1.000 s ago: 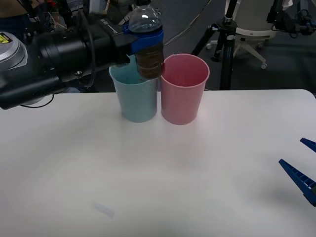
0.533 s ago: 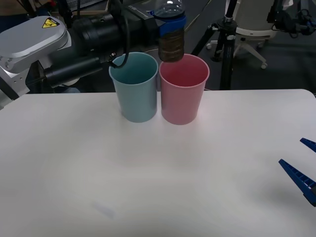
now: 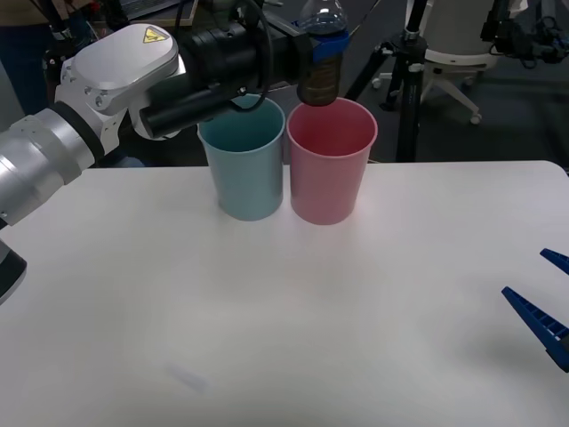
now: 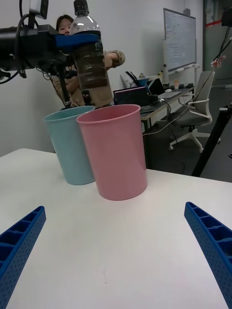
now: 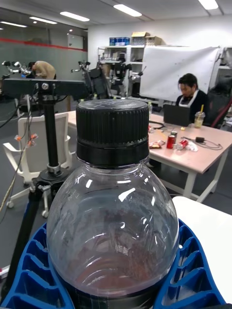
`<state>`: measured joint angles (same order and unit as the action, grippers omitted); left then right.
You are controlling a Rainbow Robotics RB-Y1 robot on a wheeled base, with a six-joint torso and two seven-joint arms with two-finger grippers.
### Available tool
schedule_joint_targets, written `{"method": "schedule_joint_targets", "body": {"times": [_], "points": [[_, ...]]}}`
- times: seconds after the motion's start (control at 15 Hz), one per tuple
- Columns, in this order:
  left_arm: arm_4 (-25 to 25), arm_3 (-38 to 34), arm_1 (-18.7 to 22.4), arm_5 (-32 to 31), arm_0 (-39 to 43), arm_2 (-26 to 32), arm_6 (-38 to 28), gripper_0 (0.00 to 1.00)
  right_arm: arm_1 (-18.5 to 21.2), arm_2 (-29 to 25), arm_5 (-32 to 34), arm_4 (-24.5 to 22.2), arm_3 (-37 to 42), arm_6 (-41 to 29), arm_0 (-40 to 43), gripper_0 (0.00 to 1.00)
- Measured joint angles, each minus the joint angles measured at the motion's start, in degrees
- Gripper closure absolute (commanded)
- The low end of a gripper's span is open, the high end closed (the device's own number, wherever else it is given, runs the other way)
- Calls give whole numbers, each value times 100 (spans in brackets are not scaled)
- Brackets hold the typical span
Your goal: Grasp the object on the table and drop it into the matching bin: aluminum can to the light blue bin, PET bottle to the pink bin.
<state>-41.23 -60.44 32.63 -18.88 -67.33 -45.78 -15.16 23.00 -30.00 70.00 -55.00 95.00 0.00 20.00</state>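
Front view: big white table (image 3: pixel 293 320), light blue bin (image 3: pixel 242 169) and pink bin (image 3: pixel 330 165) touching side by side at the far edge. Left gripper (image 3: pixel 322 40) clamped on the PET bottle (image 3: pixel 321 62), held upright over the pink rim, probably for a clean drop. Right gripper (image 4: pixel 116 256) parked low, fingers spread wide.
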Motion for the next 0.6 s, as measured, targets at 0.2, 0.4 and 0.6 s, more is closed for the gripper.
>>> {"method": "schedule_joint_targets", "body": {"times": [0.2, 0.4, 0.6], "points": [[-150, 358, -257, 6, -69, -1, 40, 97, 0, 0, 0, 0, 0, 0, 0, 0], [-226, 396, -360, 6, -70, -1, 23, 96, 0, 0, 0, 0, 0, 0, 0, 0], [-253, 434, -426, 9, -70, -1, -23, 97, 0, 0, 0, 0, 0, 0, 0, 0]]}}
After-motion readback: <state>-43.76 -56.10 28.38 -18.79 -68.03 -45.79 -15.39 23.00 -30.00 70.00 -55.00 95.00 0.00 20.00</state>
